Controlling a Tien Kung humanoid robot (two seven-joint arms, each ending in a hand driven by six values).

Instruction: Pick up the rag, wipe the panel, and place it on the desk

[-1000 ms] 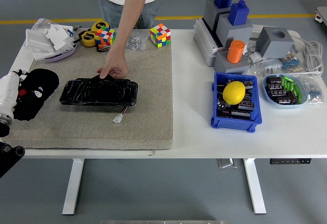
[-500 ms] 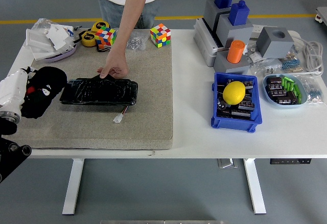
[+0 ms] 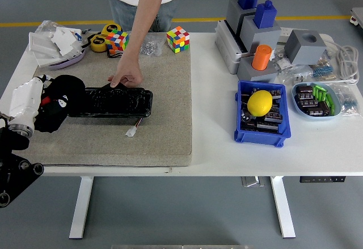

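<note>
One rag, one panel

No lettering, label, brand or number can be read anywhere on the table. The black rag carries small white and red marks, too blurred to tell as text. The control strip under the table's right edge shows faint marks that cannot be made out. The blue bin and grey blocks bear no legible print.

Left hand grips the rag on the panel's nine-o'clock end; a person's hand steadies its twelve-o'clock edge.
</note>
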